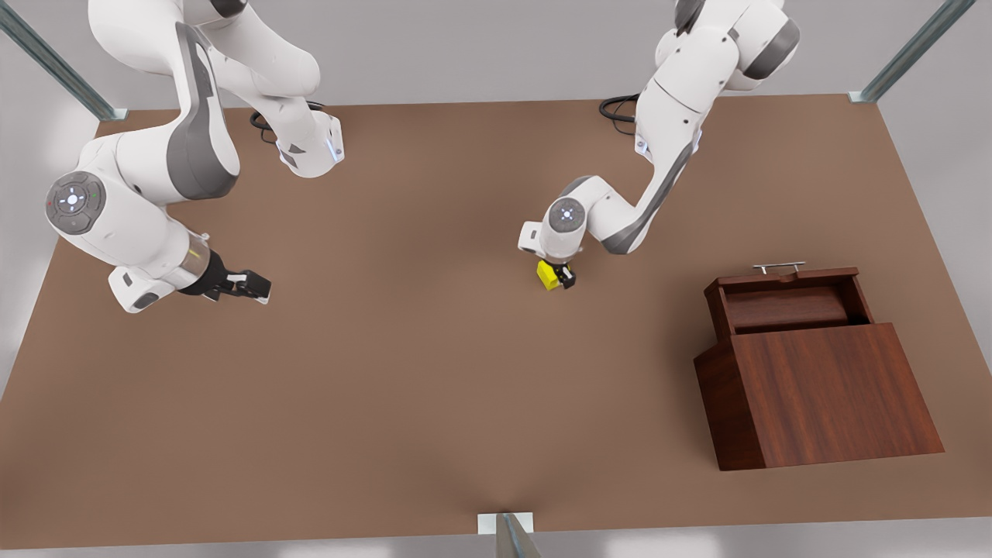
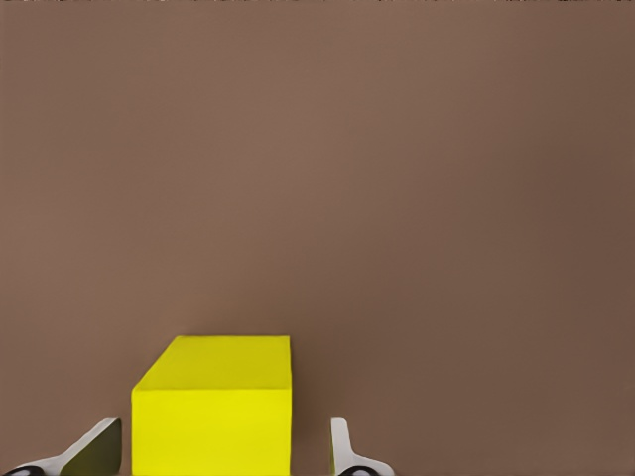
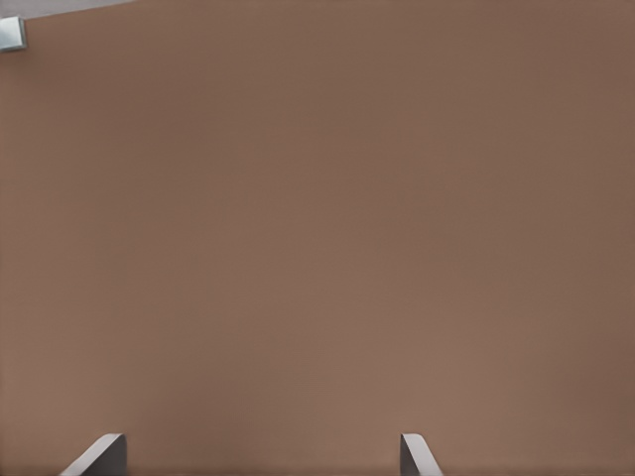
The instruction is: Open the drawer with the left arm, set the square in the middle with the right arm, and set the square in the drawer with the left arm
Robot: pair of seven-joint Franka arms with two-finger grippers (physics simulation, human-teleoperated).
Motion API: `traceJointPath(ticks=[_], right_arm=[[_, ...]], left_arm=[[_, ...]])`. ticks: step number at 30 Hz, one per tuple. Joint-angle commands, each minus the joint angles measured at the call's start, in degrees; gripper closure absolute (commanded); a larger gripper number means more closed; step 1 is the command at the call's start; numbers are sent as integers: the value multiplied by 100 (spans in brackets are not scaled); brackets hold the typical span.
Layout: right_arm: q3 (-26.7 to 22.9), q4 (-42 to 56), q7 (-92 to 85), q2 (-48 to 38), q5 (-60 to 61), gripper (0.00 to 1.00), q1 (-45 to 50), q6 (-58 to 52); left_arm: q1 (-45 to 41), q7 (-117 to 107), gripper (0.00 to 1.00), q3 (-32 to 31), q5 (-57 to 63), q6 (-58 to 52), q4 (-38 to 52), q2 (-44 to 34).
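Drawer [image 1: 787, 304] stood pulled out at the upper end of the slant-topped wooden box [image 1: 833, 391], at the right of the front view; its tray held nothing, and its silver handle [image 1: 779, 266] sat along its far edge. The box rested on the brown counter [image 1: 403, 403].

Near the centre of the front view, the yellow square [image 1: 549, 274] lay on the counter, well apart from the drawer. The left gripper [image 1: 559, 277] pointed down over it, on the arm that reached in from the upper right of the frame. In the left wrist view the square [image 2: 213, 407] sat between the two fingertips [image 2: 342, 451] with a visible gap on each side, so the jaws were open over it and not pressing it. The left gripper [image 2: 213, 458] was still above the cube.

At the left of the front view, the right gripper [image 1: 260, 288] hung above bare counter, far from the square and the box, on the arm that waited there. In the right wrist view the right gripper [image 3: 253, 458] had its fingertips [image 3: 97, 456] spread wide, the jaws open and holding nothing.
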Motion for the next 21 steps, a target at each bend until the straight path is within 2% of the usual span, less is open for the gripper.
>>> traceJointPath(ticks=[1, 11, 12, 15, 16, 21], right_arm=[[1, 0, 0, 2, 0, 0, -1, 0], [1, 9, 0, 11, 18, 0, -1, 9], [1, 9, 0, 11, 18, 0, -1, 9], [1, 0, 0, 11, 18, 0, -1, 0], [1, 0, 0, 11, 18, 0, -1, 0], [-8, 9, -9, 11, 18, 0, -9, 0]], left_arm=[[4, -4, 0, 0, 2, 1, 0, 21], [-58, -4, 0, 105, 99, 238, 18, 328], [-58, -4, 2, 132, 99, 247, 27, 346], [-93, -48, 24, 132, 107, 238, 18, 346], [-93, -48, 27, 158, 107, 238, 18, 346], [-93, -48, 28, 176, 116, 230, 18, 337]])
